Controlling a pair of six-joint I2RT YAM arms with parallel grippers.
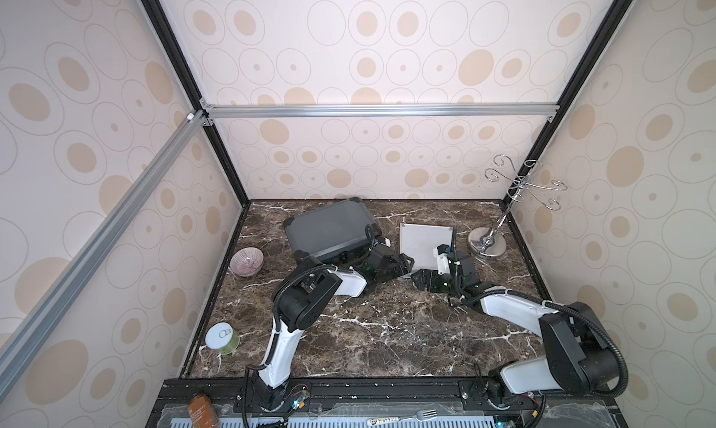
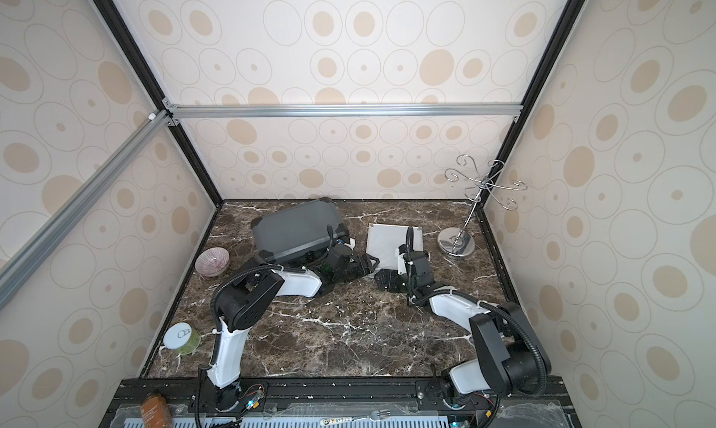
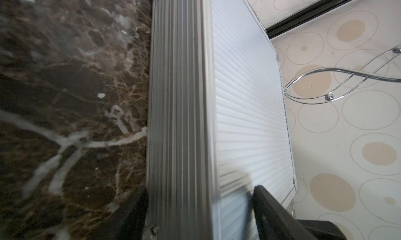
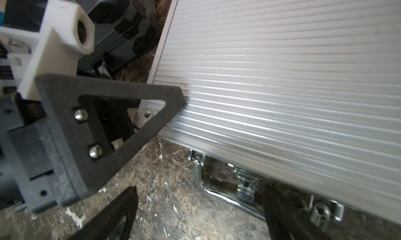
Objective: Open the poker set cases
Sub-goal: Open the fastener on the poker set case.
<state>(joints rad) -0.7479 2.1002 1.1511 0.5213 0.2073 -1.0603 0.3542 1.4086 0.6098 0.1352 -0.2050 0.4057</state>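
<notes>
the marbled tabletop carries both poker set cases. in both top views neither lid is raised, so we judge the task barely begun: two cases are left to unlatch and lift.

the dark grey case lies shut by the far edge, left of the middle. the silver case lies shut right of the middle, between the dark one and the chrome stand near the far right corner. both sets of jaws meet at its near side.

the left jaws stand wide astride its near left corner. in the left wrist view one finger lies low on the tabletop against the case's ribbed wall, and the other finger reaches over the lid. whether they pinch the case we cannot tell.

the right jaws are wide and empty, with their fingers on either side of the chrome handle on the near wall.

only the right wrist view shows that handle and the small latch beside it. we cannot tell whether the latch is released. the top views hide both behind the right arm. the left wrist view shows wall and lid but no hardware.
</notes>
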